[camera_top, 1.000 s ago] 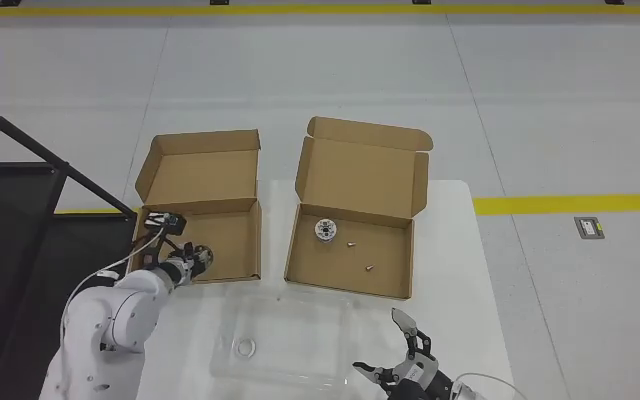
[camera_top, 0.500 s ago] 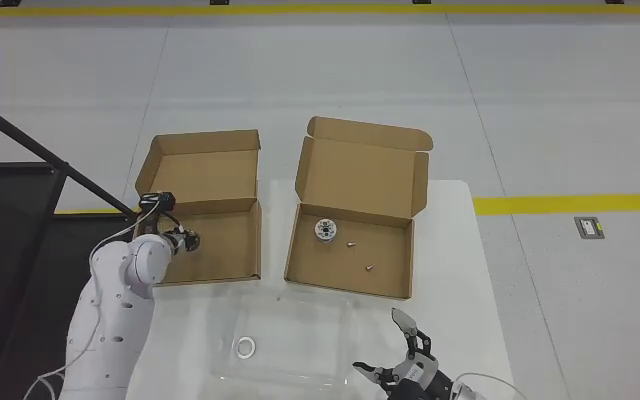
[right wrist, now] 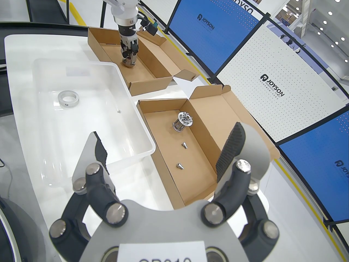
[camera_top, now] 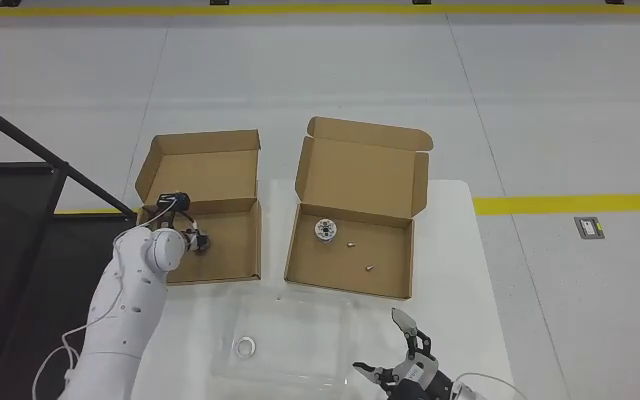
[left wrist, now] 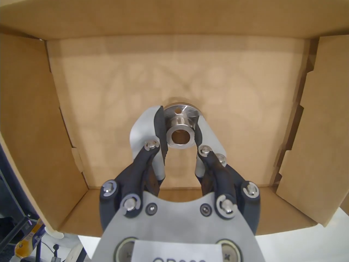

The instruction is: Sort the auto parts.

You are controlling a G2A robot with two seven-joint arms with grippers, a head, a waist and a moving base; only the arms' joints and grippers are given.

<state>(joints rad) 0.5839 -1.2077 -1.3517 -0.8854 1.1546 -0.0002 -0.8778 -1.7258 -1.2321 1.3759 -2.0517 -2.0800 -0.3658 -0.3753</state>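
Left gripper: jaws narrow, clamped on the flanged bushing, flange down, axis upright, low over the floor of the left box. Right gripper: jaws wide, holding nothing, well apart by the clear tray with 1 ring.

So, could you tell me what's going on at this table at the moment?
The robot is sorting metal auto parts. Its left gripper is shut on a flanged silver metal bushing, held low inside the left brown cardboard box. The right gripper hangs open near the table's front edge, holding nothing. A silver metal ring lies in the clear plastic tray, not yet sorted. The right brown cardboard box holds a round silver metal hub and two small metal fasteners.
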